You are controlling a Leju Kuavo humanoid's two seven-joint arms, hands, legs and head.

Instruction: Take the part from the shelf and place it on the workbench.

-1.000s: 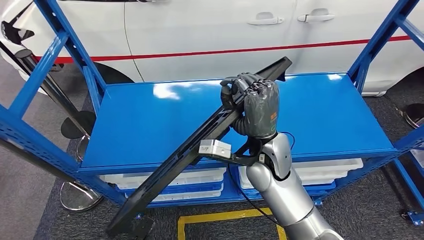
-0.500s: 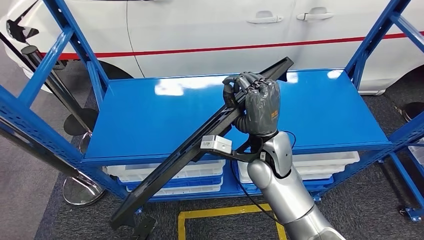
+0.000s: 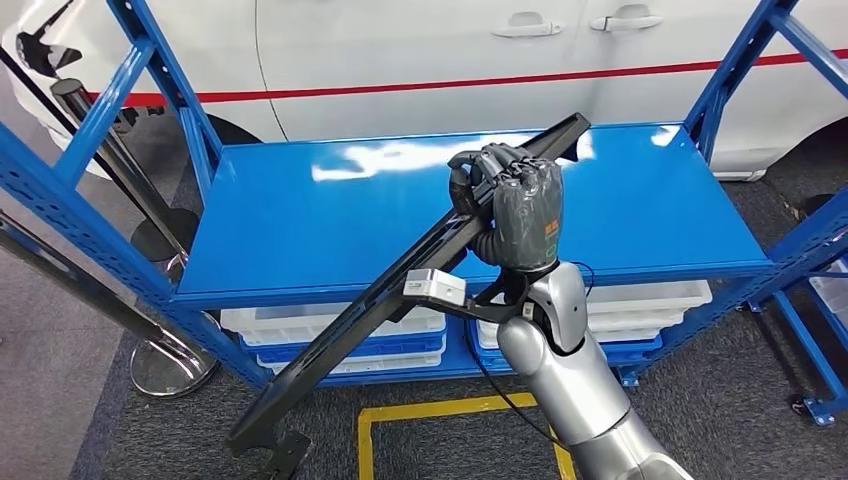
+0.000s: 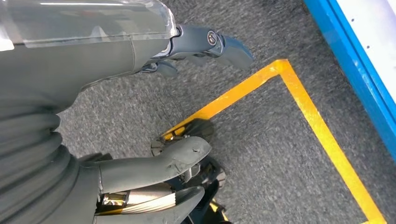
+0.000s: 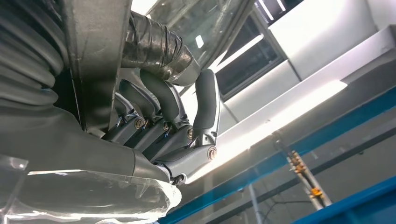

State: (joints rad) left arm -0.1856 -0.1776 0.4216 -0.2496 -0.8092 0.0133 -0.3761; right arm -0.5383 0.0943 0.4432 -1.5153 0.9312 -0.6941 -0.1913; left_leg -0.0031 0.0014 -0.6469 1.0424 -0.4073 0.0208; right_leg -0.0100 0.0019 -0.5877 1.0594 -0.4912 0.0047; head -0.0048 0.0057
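The part is a long black bar point(image 3: 370, 305), tilted from the shelf's far side down past its front edge toward the floor. My right hand point(image 3: 512, 205) grips it near its upper end, fingers wrapped round the bar above the blue shelf point(image 3: 310, 235). In the right wrist view the curled fingers point(image 5: 163, 119) clasp the dark bar point(image 5: 100, 60). My left hand point(image 4: 154, 116) hangs low over grey carpet with thumb and fingers apart, holding nothing.
The blue steel rack has slanted uprights point(image 3: 75, 215) at both sides and white bins point(image 3: 330, 335) on the lower level. A white car point(image 3: 420, 60) stands behind it. Yellow floor tape point(image 3: 440, 410) marks the carpet in front; a stanchion base point(image 3: 165, 365) sits at the left.
The whole picture has shifted a little, so the camera has moved back. The right hand keeps its grip on the bar, whose lower end now reaches further out from the shelf front.
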